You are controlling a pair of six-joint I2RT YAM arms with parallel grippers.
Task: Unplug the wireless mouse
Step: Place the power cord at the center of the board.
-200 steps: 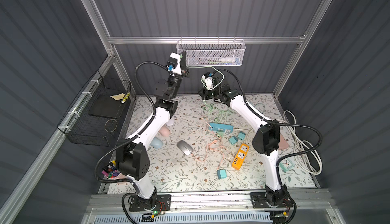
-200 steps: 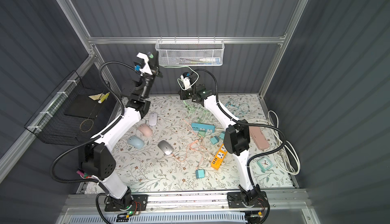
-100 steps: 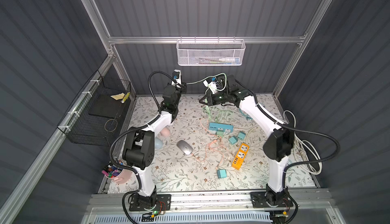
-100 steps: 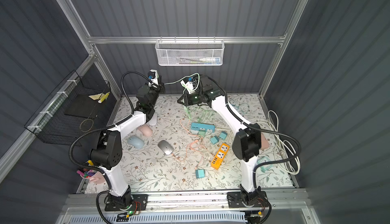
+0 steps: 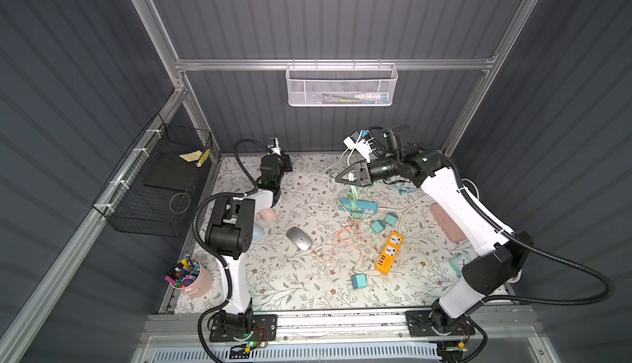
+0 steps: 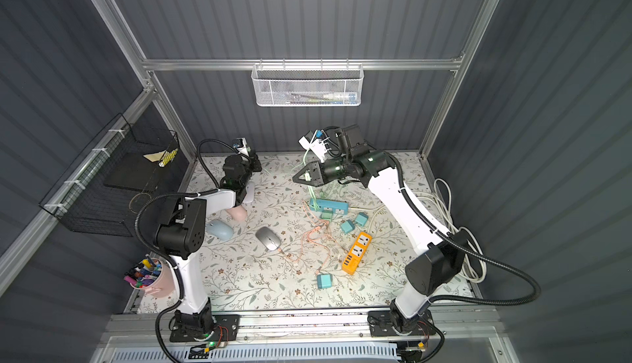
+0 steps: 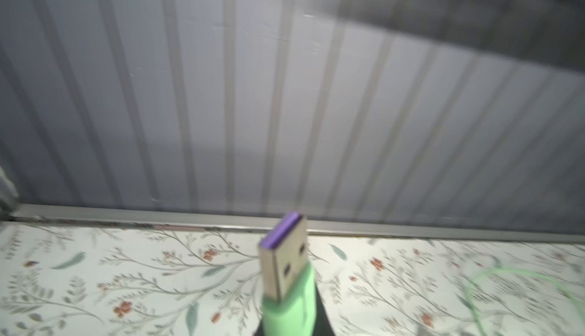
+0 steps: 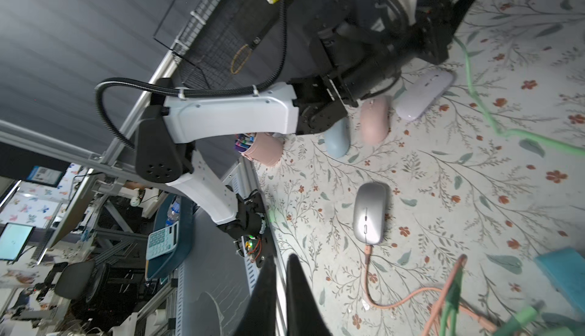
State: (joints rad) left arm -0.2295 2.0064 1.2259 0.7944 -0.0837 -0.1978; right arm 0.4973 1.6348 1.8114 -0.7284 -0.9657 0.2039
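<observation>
Left wrist view: left gripper (image 7: 292,331) clenches the green USB plug (image 7: 286,274) (already free); lay it down gently. Right gripper has the green cable in it.

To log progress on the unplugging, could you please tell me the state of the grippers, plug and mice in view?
left gripper: shut on green USB plug.
green USB plug: free of any socket.
right gripper: slightly open, green cable in it.
silver mouse: pink cable plugged in.
lilac mouse: no cable seen.

Left wrist view blurred — green plug (image 7: 289,306) cut off at the frame's edge, tool hidden.
</observation>
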